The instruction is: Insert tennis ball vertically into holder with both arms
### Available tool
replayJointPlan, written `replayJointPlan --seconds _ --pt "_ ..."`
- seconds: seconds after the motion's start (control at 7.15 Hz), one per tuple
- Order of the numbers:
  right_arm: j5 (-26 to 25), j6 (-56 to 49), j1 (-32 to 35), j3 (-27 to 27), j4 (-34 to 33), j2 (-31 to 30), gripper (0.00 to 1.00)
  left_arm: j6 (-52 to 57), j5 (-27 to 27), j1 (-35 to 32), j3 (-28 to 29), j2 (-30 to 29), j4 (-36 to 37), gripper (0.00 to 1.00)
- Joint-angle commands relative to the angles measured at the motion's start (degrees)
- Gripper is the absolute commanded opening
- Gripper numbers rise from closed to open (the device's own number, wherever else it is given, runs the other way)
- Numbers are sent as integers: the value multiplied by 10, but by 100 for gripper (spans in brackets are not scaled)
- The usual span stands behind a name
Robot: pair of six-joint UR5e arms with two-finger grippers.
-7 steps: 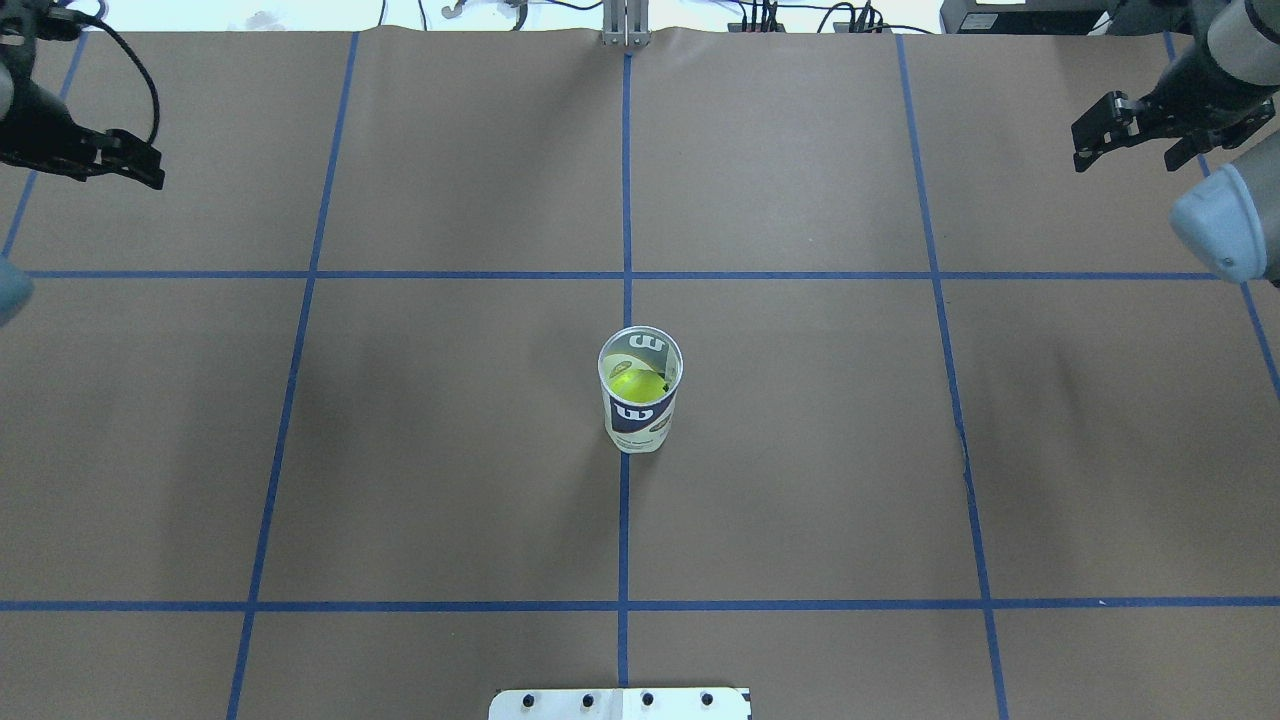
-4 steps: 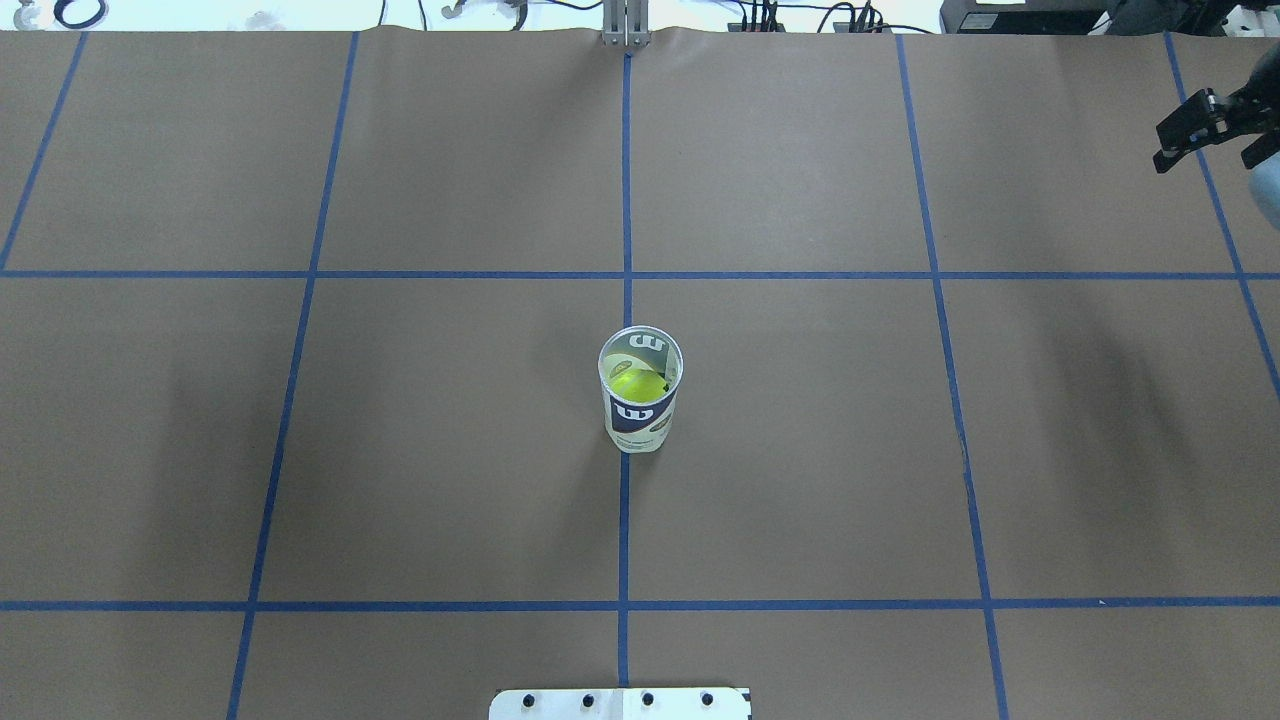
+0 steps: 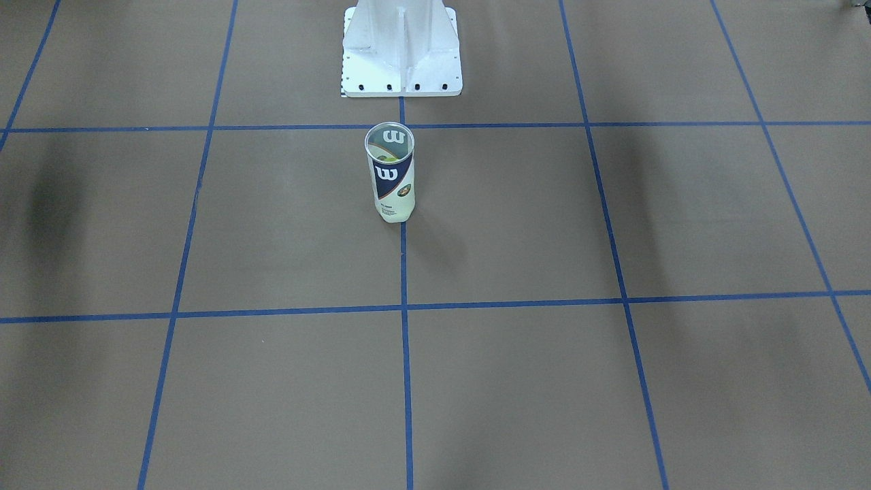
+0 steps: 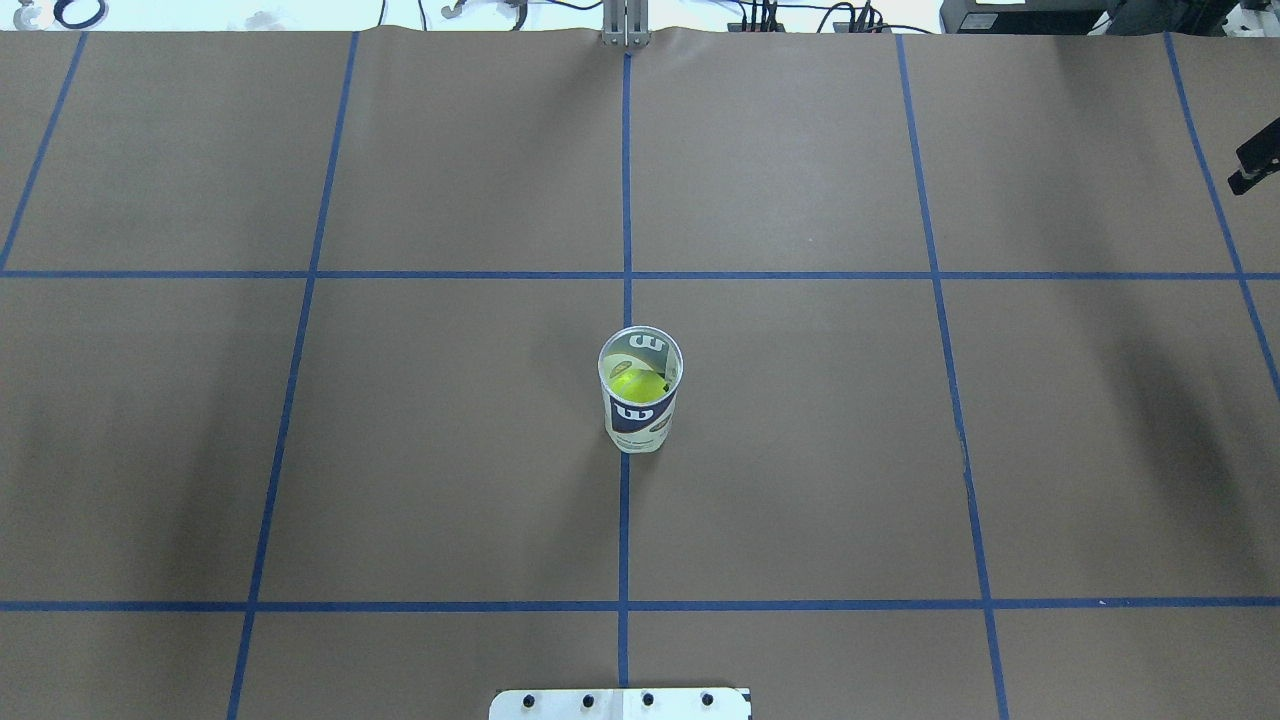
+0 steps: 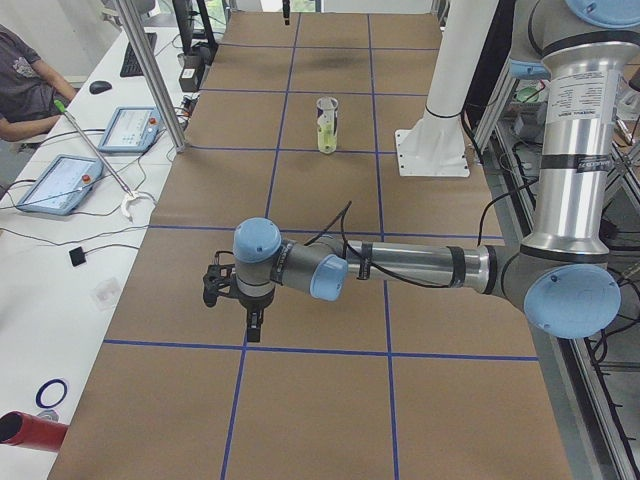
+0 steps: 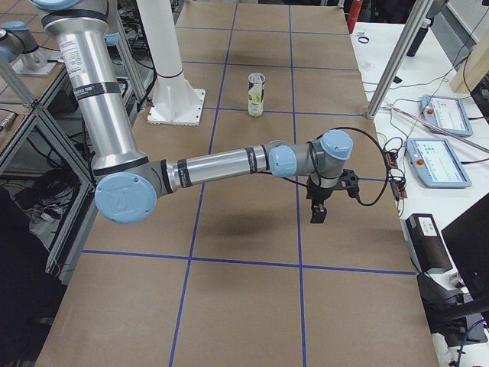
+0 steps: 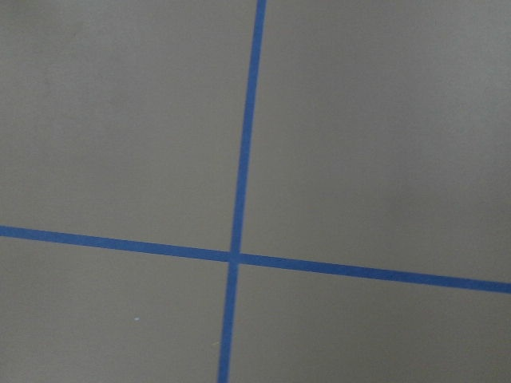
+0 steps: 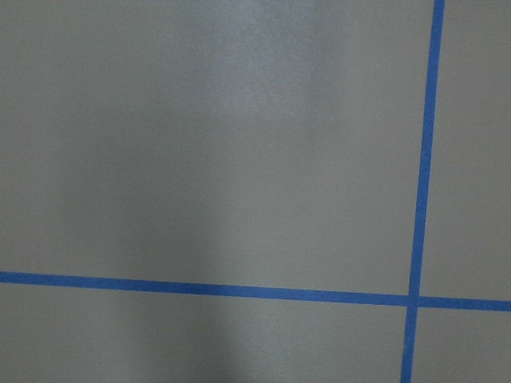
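Note:
The holder [image 4: 640, 398] stands upright at the table's middle on the blue centre line, open end up. The yellow-green tennis ball [image 4: 638, 383] lies inside it. The holder also shows in the front view [image 3: 390, 174] and both side views [image 5: 327, 124] [image 6: 257, 94]. My left gripper [image 5: 252, 325] hangs over the table's left end, far from the holder; I cannot tell whether it is open. My right gripper [image 6: 317, 212] hangs over the right end, with only a sliver in the overhead view [image 4: 1257, 166]; I cannot tell its state. Both wrist views show only brown paper and blue tape.
The white pedestal base [image 3: 401, 54] stands behind the holder on the robot's side. Side benches hold teach pendants [image 5: 62, 184] [image 6: 438, 161], and an aluminium post [image 5: 150, 75] rises at the table's edge. A seated person [image 5: 25, 85] is at the left bench.
Both arms have pulled outward. The left gripper has left the overhead view at the left edge. The right gripper has slid to the right edge. Holder and ball have not moved.

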Motion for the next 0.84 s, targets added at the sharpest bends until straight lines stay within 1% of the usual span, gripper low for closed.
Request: replayJointPlan --seconds 0.0,0.28,0.42,0.56,0.7 --pt "0 -36 10 -14 0 -4 100 112 3 -31 10 -2 84 100" --pt "2 -43 10 -25 -1 -5 100 113 -1 -36 7 -21 169 100" --pt "4 -44 10 -29 -1 -5 100 112 -4 -36 6 -22 190 100" --pt "6 -50 11 -30 -1 -5 100 110 -26 -36 6 -18 192 100" --pt "25 -67 17 -32 -4 -10 100 111 -44 -37 9 -10 190 100"
